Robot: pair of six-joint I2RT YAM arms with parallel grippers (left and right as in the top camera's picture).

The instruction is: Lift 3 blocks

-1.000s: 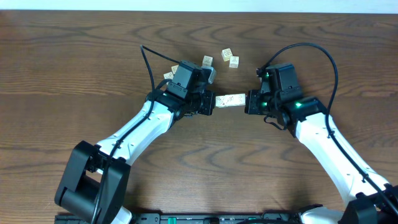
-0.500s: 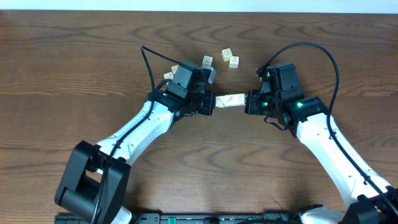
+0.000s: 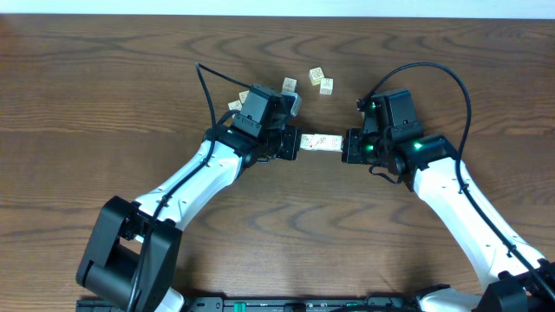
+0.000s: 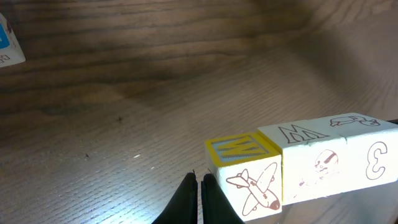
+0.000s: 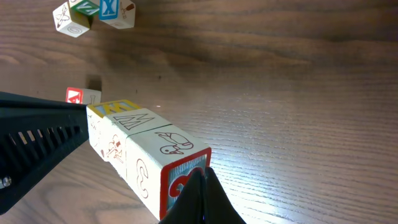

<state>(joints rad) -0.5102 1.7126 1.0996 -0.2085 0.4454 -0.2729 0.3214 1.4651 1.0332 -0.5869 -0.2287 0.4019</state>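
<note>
The left claw (image 3: 297,144) and right claw (image 3: 346,145), each fully closed (nothing between its own fingers), press opposite ends of three blocks (image 3: 321,139) in a row mid-way across the desk (image 3: 104,87); loose cubes (image 3: 319,80) lie beyond.

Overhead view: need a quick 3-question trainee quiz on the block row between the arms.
1. True or false: the row of blocks lies end to end between the left tool and the right tool.
2. How many blocks make up the row? A) two B) three C) five
3. Fill in: the jaws of both tools are ___ (open/shut).

Key: 1 true; 2 B; 3 shut.
</note>
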